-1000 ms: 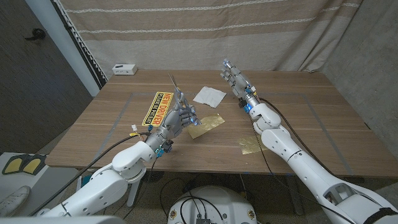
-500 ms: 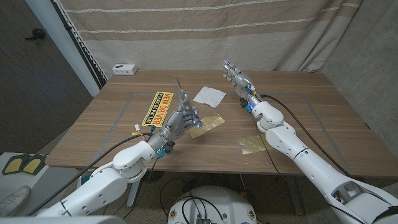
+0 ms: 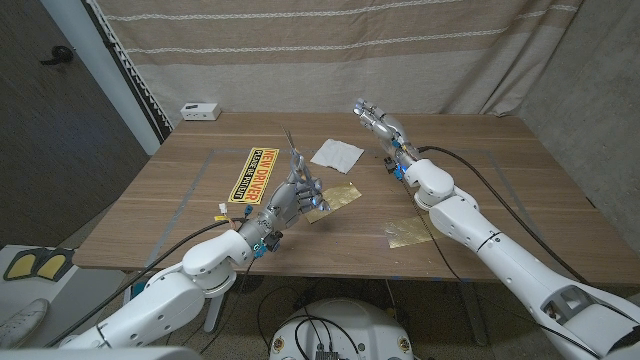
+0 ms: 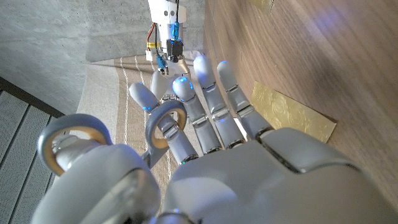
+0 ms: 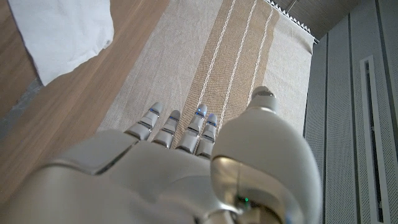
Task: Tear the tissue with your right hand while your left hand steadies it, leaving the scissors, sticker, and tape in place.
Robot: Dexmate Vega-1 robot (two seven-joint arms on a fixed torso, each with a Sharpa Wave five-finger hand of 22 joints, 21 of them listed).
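The white tissue (image 3: 337,153) (image 5: 62,31) lies flat on the table past its middle. My right hand (image 3: 379,124) hovers above the table just right of the tissue, fingers stretched out and apart, holding nothing. My left hand (image 3: 291,194) is raised over the table's near middle and holds the scissors (image 3: 291,146), whose blades point up and away. In the left wrist view its fingers pass through the grey handle rings (image 4: 164,118). The yellow NEW DRIVER sticker (image 3: 252,173) lies left of that hand.
A gold foil sheet (image 3: 335,200) (image 4: 292,115) lies just right of my left hand, and another (image 3: 405,232) near the front edge under my right forearm. A small white box (image 3: 200,110) sits at the far left corner. A curtain hangs behind the table.
My left hand with the scissors has drifted slightly right and nearer to me. My right hand has shifted a little to the left and stays beside the tissue.
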